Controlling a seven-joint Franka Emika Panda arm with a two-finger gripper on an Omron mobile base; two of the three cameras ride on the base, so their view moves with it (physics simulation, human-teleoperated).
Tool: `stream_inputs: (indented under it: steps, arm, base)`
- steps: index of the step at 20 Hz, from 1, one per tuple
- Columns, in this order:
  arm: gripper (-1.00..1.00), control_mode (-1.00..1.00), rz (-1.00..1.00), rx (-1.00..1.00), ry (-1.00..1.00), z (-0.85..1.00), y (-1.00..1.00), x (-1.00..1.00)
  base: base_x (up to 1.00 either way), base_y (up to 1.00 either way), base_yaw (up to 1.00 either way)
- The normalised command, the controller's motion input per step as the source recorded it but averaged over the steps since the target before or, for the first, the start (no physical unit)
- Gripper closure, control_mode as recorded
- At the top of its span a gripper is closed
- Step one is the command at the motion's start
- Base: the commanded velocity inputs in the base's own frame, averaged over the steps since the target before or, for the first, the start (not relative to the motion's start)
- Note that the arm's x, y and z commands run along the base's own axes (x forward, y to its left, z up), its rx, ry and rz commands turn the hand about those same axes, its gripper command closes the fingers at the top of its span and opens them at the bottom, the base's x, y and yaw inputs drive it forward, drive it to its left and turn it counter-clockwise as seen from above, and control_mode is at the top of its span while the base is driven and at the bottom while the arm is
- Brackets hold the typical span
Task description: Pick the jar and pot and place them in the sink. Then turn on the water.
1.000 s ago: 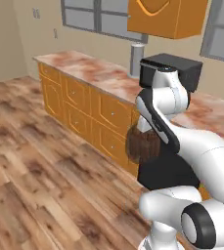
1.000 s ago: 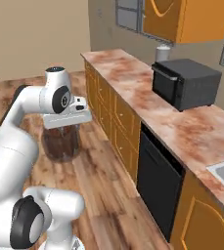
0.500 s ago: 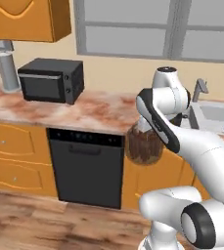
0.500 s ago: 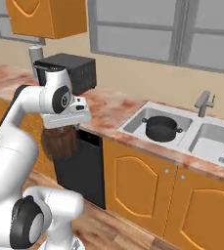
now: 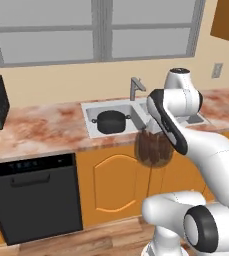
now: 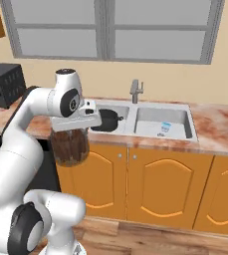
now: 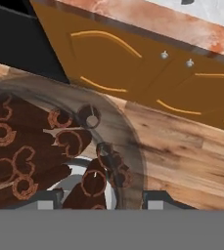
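The end effector hangs closed on the jar, gripping it from above at its top, so the jar dangles upright in open air in front of the orange cupboard doors, its base well above the wooden floor. In the hand view the jar sits right under the fingers, its dark reddish-brown curled contents showing through the glass, with bare floor boards beyond its rim on the right. Nothing stands on the floor between the jar and the cupboard fronts. In the left base view the jar hangs below the desk's front edge, near the lower right corner of the left basin. To the left of the cupboards stands a black dishwasher. Above, the marbled desk carries the sink. The pot sits inside the left basin, apart from the basin's walls on all sides seen. The right basin has a small light object on its floor; what it is cannot be told. The tap rises at the middle of the sink's back edge. A black microwave stands far left on the desk, and windows span the wall behind
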Motion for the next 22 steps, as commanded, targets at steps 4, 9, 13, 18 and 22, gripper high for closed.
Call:
stream_inputs:
  steps: [4,9,13,18,22]
  arm:
    - [1.0,1.0,0.0,0.0,0.0,0.0,0.0,0.0]
    - [1.0,1.0,0.0,0.0,0.0,0.0,0.0,0.0]
    - [1.0,1.0,0.0,0.0,0.0,0.0,0.0,0.0]
    - [1.0,1.0,0.0,0.0,0.0,0.0,0.0,0.0]
    - [1.0,1.0,0.0,0.0,0.0,0.0,0.0,0.0]
  base:
    - [0.48,-0.15,-0.12]
    - [0.56,-0.27,-0.26]
    - [0.37,-0.67,-0.26]
    - [0.33,-0.86,-0.1]
    - [0.41,-0.74,0.0]
